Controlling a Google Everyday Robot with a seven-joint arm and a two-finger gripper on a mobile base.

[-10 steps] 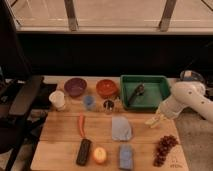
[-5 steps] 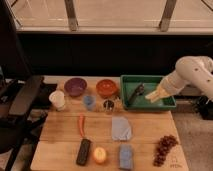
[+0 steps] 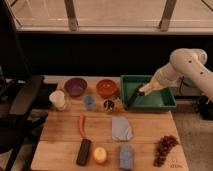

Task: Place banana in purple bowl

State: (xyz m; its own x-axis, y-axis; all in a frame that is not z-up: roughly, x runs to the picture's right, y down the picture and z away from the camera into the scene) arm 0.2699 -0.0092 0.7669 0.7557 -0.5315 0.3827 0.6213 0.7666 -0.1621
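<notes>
My gripper [image 3: 148,88] hangs over the left part of the green tray [image 3: 169,104], at the end of the white arm [image 3: 187,62] that comes in from the right. It is shut on the banana [image 3: 144,89], a pale yellow-cream piece held above the tray. The purple bowl [image 3: 75,86] stands at the back left of the wooden table, well to the left of the gripper, with the orange-red bowl [image 3: 106,88] between them.
A dark utensil [image 3: 133,96] lies in the tray. A white cup [image 3: 58,99], a small blue cup [image 3: 89,102] and a dark can [image 3: 109,105] stand before the bowls. A red chili [image 3: 81,125], blue cloth [image 3: 121,128], dark block [image 3: 84,151], round fruit [image 3: 100,155], sponge [image 3: 126,156] and grapes [image 3: 164,147] lie nearer. A black chair [image 3: 20,107] stands left.
The gripper took the banana from the table at the right, lifted it, and has carried it up and to the left over the green tray.
</notes>
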